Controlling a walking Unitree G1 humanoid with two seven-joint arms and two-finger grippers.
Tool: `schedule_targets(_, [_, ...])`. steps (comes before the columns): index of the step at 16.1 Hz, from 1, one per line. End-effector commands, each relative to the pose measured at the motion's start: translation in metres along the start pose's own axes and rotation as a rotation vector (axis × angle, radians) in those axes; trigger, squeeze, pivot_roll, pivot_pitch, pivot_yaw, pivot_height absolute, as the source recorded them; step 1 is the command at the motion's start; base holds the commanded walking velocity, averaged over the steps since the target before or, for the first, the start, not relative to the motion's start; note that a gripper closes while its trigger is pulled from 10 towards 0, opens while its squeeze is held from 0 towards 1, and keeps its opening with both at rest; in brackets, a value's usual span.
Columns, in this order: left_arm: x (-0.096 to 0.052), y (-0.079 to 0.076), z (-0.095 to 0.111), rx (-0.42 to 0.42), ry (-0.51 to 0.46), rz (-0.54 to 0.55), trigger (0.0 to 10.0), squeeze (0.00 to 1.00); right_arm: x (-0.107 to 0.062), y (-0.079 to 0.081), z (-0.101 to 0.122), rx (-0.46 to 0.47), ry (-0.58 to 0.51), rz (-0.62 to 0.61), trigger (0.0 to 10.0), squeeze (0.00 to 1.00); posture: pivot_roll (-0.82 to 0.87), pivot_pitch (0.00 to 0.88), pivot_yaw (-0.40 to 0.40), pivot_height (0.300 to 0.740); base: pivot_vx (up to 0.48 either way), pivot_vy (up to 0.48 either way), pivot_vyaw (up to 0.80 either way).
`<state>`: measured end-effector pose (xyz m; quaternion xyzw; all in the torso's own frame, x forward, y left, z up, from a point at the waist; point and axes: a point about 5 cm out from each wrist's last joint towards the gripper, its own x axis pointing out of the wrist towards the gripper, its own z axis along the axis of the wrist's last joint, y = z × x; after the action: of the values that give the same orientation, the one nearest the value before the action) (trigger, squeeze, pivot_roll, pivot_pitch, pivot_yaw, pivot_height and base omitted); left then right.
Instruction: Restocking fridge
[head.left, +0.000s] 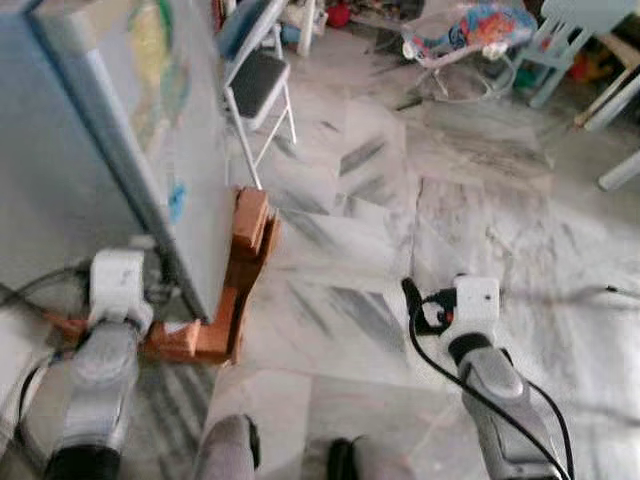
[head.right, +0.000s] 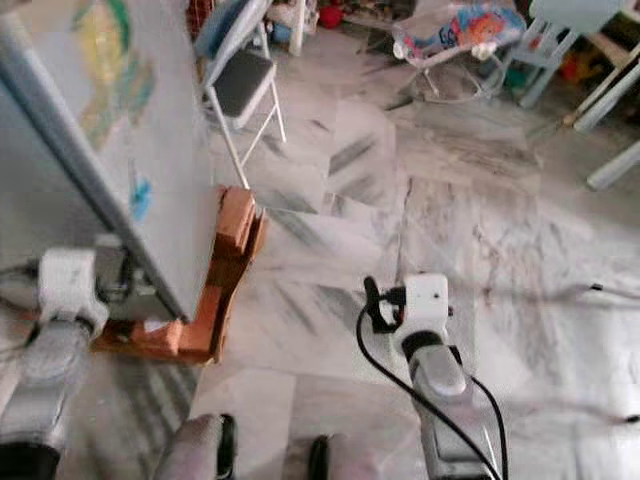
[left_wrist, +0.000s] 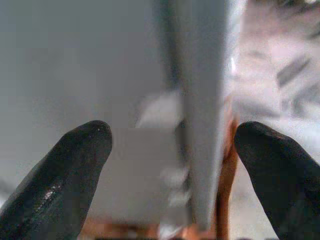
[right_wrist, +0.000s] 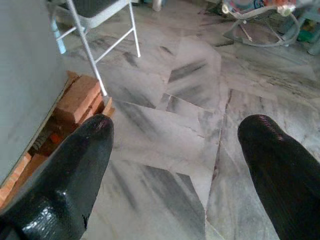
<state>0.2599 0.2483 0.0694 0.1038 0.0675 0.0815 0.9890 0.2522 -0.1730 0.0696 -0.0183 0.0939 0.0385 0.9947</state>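
1. Here we stand beside the fridge, a tall grey cabinet on our left, raised on a stack of bricks on the marble floor; its door looks shut, though blur leaves the seam unsure.
2. Our left gripper is low at the fridge's near corner, fingers spread wide and empty. In its wrist view the vertical grey edge runs straight up between the two black fingers, nearer one of them.
3. That edge is what we judge the next move turns on: its long axis is upright, it lies dead ahead of the left fingers, and the left arm is plainly the nearer one.
4. Our right gripper hangs over open floor, well apart from the fridge, fingers wide and holding nothing.
5. A folding chair stands just beyond the fridge, and a baby bouncer farther off.
6. We see nothing to stock within reach, so we judge the task barely begun.
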Motion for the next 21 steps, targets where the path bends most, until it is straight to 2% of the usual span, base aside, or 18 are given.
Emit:
schedule_targets(1, [-0.004, -0.005, 0.008, -0.013, -0.028, -0.025, 10.0, 0.00, -0.005, -0.007, -0.004, -0.015, 0.026, -0.015, 10.0, 0.00, 0.13, 0.164, -0.121, 0.740, 0.000, 0.000, 0.00])
schedule_targets(2, [-0.012, -0.006, 0.008, -0.009, -0.030, -0.032, 10.0, 0.00, -0.005, -0.007, -0.005, -0.016, 0.028, -0.014, 10.0, 0.00, 0.14, 0.166, -0.122, 0.740, 0.000, 0.000, 0.00])
schedule_targets(5, [-0.024, -0.008, 0.011, -0.023, -0.029, -0.044, 10.0, 0.00, -0.006, -0.006, -0.005, -0.018, 0.031, -0.011, 10.0, 0.00, 0.14, 0.166, -0.122, 0.740, 0.000, 0.000, 0.00])
schedule_targets(6, [-0.028, -0.013, 0.013, -0.030, -0.020, -0.065, 10.0, 0.00, -0.007, -0.005, -0.005, -0.017, 0.033, -0.011, 10.0, 0.00, 0.14, 0.168, -0.119, 0.740, 0.000, 0.270, 0.00])
schedule_targets(11, [-0.029, -0.034, 0.023, -0.041, -0.035, -0.127, 10.0, 0.00, -0.005, -0.004, -0.005, -0.015, 0.032, -0.018, 10.0, 0.00, 0.14, 0.165, -0.111, 0.740, 0.000, 0.427, 0.00])
schedule_targets(17, [-0.034, -0.049, 0.029, -0.048, -0.044, -0.169, 10.0, 0.00, -0.002, -0.002, -0.005, -0.012, 0.030, -0.019, 10.0, 0.00, 0.15, 0.160, -0.111, 0.740, 0.000, 0.000, 0.00])
schedule_targets(20, [-0.035, -0.062, 0.031, -0.095, -0.053, -0.268, 10.0, 0.00, 0.000, 0.000, -0.005, -0.016, 0.030, -0.019, 10.0, 0.00, 0.16, 0.154, -0.117, 0.740, 0.000, 0.000, 0.00])
schedule_targets(21, [-0.035, -0.062, 0.031, -0.097, -0.051, -0.269, 10.0, 0.00, 0.000, -0.001, -0.005, -0.018, 0.030, -0.022, 10.0, 0.00, 0.16, 0.154, -0.117, 0.740, 0.000, 0.000, 0.00])
